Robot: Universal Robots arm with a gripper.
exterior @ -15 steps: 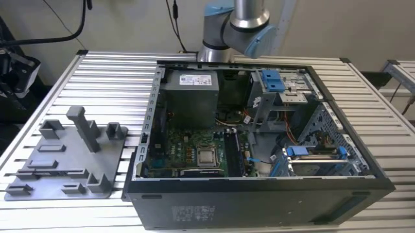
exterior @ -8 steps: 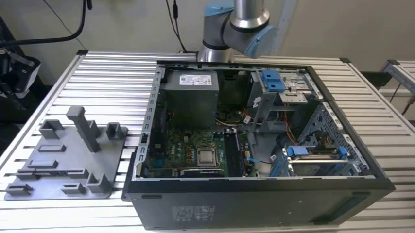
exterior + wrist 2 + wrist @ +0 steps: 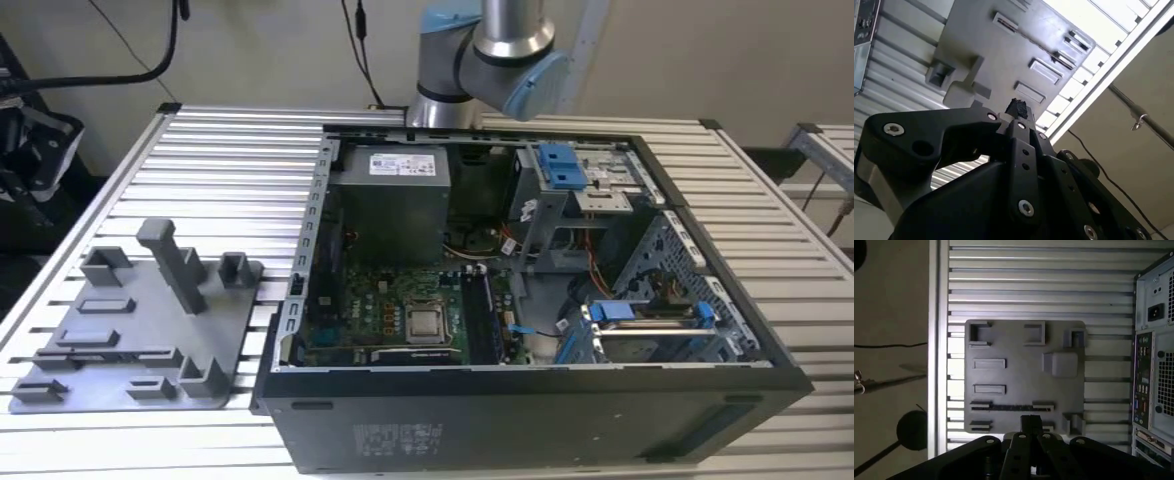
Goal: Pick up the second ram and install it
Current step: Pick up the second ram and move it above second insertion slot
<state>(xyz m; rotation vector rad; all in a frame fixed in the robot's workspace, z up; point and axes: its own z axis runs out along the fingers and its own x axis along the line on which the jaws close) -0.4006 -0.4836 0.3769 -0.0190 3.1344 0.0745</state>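
The second ram [image 3: 1011, 407] is a thin dark strip standing on edge between two low holders on the grey tray [image 3: 1019, 342]. In both wrist views my gripper [image 3: 1030, 422] hangs well above the tray, and its black fingertips [image 3: 1016, 108] are together with nothing between them. In the first wrist view the tips sit just beside the right end of the strip. The same tray [image 3: 134, 325], with its tall post, lies on the slatted table at the exterior view's left. Beside it stands the open computer case [image 3: 534, 420], with the motherboard's memory slots [image 3: 487, 320] near its middle.
The arm's base and elbow [image 3: 487, 50] rise behind the case. The rear panel of the case [image 3: 1154, 365] sits close to the tray. The table's edge rail [image 3: 934, 340] runs along the tray's other side, with floor and cables beyond. Another tray holder [image 3: 979, 332] stands empty.
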